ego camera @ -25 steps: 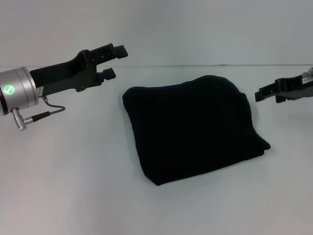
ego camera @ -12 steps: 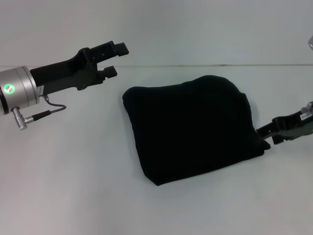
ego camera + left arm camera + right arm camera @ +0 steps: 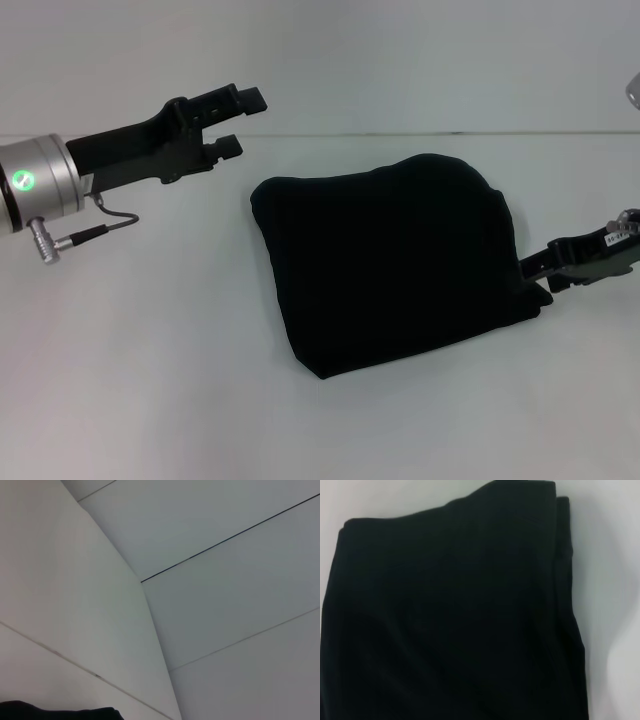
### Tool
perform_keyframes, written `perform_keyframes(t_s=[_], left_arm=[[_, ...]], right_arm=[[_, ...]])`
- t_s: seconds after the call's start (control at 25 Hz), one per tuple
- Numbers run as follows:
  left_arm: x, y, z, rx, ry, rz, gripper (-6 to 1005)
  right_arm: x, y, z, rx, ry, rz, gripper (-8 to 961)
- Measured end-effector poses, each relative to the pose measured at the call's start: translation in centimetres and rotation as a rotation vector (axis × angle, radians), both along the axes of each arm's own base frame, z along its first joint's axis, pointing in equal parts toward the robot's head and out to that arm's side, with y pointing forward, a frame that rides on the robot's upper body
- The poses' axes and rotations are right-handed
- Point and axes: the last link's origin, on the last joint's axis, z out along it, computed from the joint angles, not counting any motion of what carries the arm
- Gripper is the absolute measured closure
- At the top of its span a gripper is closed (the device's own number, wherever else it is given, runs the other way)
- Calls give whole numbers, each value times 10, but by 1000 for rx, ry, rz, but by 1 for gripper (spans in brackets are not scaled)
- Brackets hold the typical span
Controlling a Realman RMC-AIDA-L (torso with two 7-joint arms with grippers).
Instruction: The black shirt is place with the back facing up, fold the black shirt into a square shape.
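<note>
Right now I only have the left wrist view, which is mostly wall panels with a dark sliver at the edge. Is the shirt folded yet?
Observer: Yes. In the head view the black shirt lies as a compact, roughly square bundle on the white table.
Reviewer: Where is the left tool?
Observer: The left tool hangs above the table, beside the shirt's far left corner and apart from it, its fingers spread.
Reviewer: And the right one?
Observer: The right tool sits low at the shirt's right edge, near the corner closest to the robot. Its camera is filled with layered black fabric, folded edges stacked along one side.
</note>
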Motion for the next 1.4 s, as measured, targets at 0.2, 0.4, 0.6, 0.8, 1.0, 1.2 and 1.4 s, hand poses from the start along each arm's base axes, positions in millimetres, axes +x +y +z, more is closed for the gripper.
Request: perform_keyframes(t_s=[0.2,0.4,0.6,0.8,1.0,1.2,1.4], left_arm=[[-2,-1,1,3,-3,5,109],[-2,-1,1,3,-3,5,109],[-2,-1,1,6,0,2,109],[-3,-2,-1,3,-2,6,109],[-4,-2,0,4,-4,7,109],[-4,-2,0,3,-4,5,109],[-2,-1,-1,3,-7,1,108]], right_arm=[[1,1,-5,15,-2,4,251],[1,0,-12,12,-7,6,252],[1,-1,-14,16,3,4,252],[-2,-5,-19,-12,28,11,253],[-5,-13,-13,-61,65,4,253],[2,-17,5,-46,71,-17,254],[10,-12,19,6,46,-30,254]])
